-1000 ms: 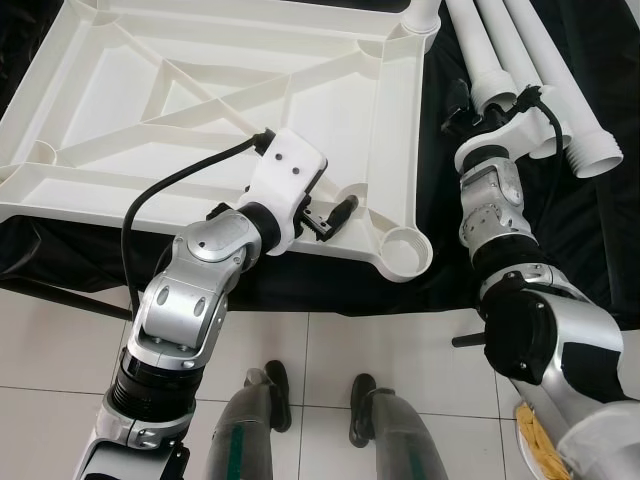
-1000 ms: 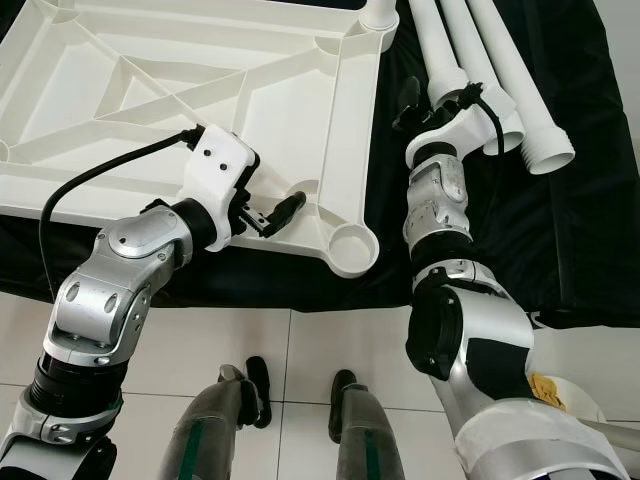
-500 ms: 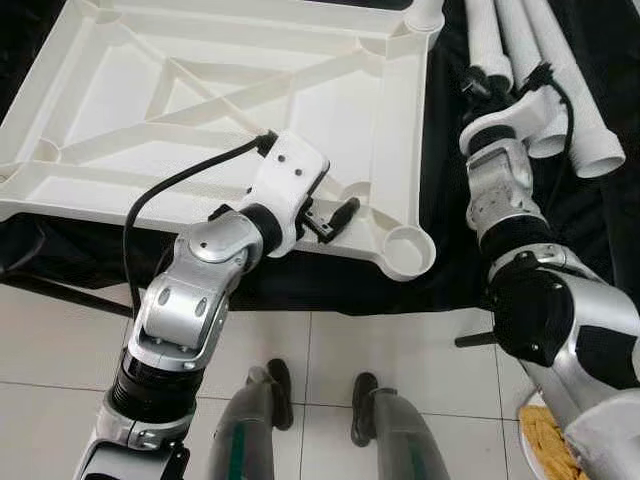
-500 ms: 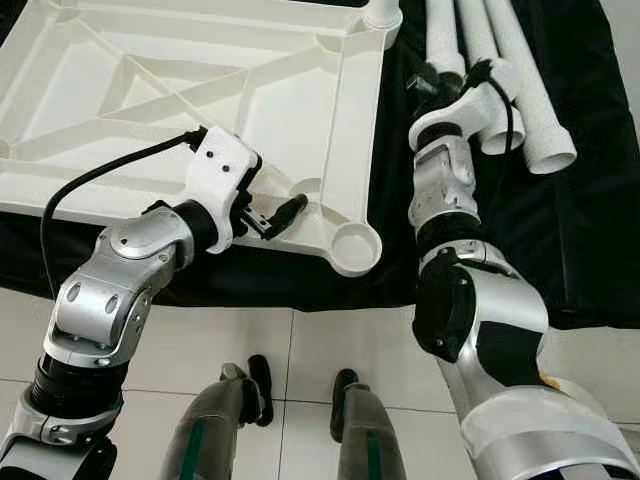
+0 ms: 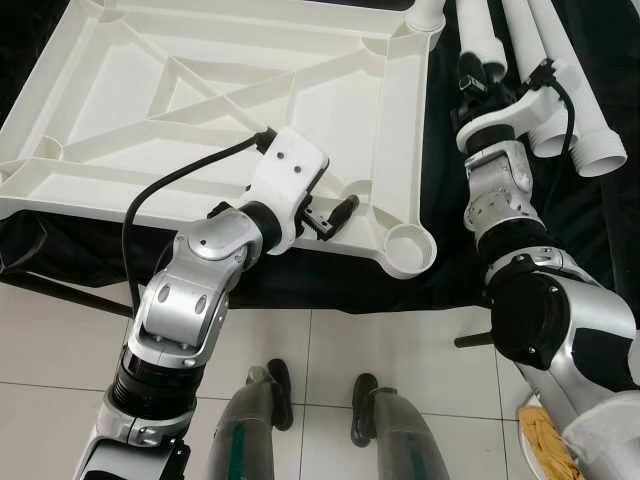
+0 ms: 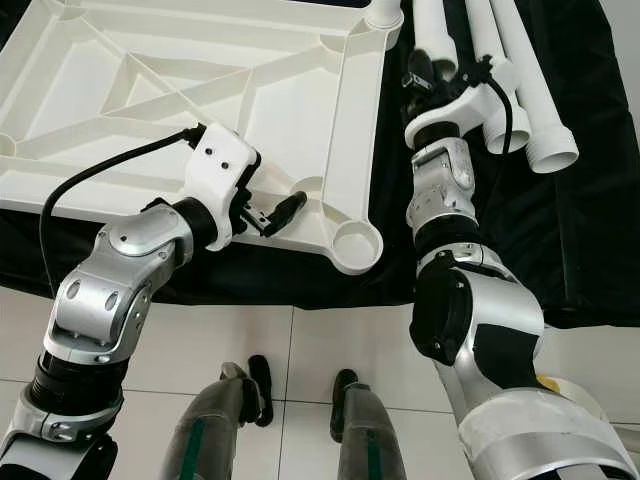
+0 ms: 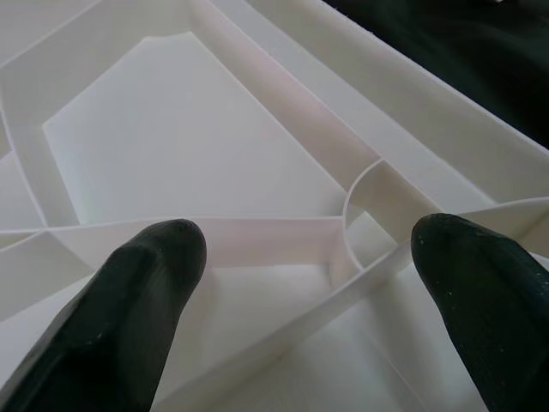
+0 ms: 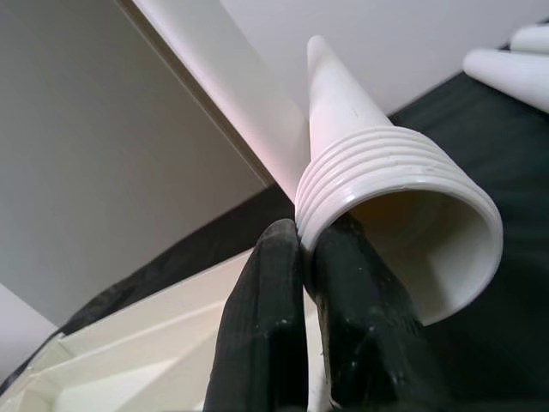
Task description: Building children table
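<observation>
The white table top point(image 5: 200, 110) lies upside down on a black cloth, its ribs and round corner sockets facing up. My left gripper point(image 5: 335, 218) hovers open just above the rib beside the near right socket point(image 5: 407, 248); its fingers point(image 7: 154, 257) are spread wide over the ribs. To the right of the table top, my right gripper point(image 5: 466, 82) is shut on the threaded rim of a white table leg point(image 8: 403, 189). That leg point(image 5: 482, 40) runs away from me. Two more legs point(image 5: 575, 100) lie beside it on the cloth.
The black cloth point(image 5: 600, 230) covers the low surface and hangs toward the white tile floor point(image 5: 320, 350). My feet point(image 5: 275, 385) stand close to its near edge. A thin black rod point(image 5: 60, 295) lies at the left, and a yellowish object point(image 5: 545, 440) sits at the bottom right.
My right gripper has moved away from me with the leg's threaded end, then a little to the left. The left arm has stayed in place.
</observation>
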Available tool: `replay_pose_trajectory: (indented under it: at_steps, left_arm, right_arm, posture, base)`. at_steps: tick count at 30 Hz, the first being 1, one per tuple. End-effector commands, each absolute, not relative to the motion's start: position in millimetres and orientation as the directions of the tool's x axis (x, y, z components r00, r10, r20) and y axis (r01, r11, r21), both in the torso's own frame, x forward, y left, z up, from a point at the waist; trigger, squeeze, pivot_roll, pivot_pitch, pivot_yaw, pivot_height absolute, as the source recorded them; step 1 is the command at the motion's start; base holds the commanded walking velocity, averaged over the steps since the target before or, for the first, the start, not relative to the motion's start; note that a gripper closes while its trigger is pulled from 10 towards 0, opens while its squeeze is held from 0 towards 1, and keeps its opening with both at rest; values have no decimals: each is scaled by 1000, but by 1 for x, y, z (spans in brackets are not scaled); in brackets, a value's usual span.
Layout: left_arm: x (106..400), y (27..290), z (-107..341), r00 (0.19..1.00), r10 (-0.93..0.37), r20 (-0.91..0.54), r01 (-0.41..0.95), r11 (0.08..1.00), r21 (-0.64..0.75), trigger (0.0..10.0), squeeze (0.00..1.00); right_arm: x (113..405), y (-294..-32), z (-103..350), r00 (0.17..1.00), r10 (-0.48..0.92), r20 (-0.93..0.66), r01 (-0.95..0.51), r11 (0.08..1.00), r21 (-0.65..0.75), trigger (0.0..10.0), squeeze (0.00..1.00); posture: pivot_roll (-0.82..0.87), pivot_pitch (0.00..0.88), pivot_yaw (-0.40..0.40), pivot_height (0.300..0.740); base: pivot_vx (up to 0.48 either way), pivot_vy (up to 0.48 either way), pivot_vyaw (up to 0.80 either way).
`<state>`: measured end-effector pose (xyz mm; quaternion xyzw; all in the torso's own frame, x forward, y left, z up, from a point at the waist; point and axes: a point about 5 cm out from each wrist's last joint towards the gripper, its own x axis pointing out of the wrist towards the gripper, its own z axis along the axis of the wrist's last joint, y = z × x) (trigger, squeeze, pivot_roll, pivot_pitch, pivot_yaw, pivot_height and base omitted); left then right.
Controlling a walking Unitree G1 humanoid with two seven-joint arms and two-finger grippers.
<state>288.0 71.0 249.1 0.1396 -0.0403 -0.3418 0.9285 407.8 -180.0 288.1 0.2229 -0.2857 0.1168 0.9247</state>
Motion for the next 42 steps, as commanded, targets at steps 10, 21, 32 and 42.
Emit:
replay_pose_trajectory:
  at_steps: [10, 21, 32, 42]
  left_arm:
    - [296, 67, 247, 785, -620, 4, 593, 754, 282, 10000, 0]
    - [317, 68, 259, 804, -591, 63, 556, 786, 270, 10000, 0]
    - [329, 69, 262, 804, -591, 73, 560, 792, 245, 10000, 0]
    - [333, 67, 260, 805, -589, 69, 561, 793, 237, 10000, 0]
  right_arm:
    - [393, -198, 313, 714, 71, 697, -286, 938, 197, 10000, 0]
    - [372, -196, 317, 628, 151, 763, -297, 953, 56, 10000, 0]
    - [346, -185, 364, 443, 194, 875, -272, 959, -75, 10000, 0]
    - [322, -164, 395, 298, 275, 914, -296, 937, -186, 10000, 0]
  posture:
    - [106, 234, 23, 740]
    - [63, 135, 24, 740]
    - [35, 100, 65, 740]
    - [43, 99, 72, 740]
  base:
    - [0, 0, 0]
    - [0, 0, 0]
    - [0, 0, 0]
    - [0, 0, 0]
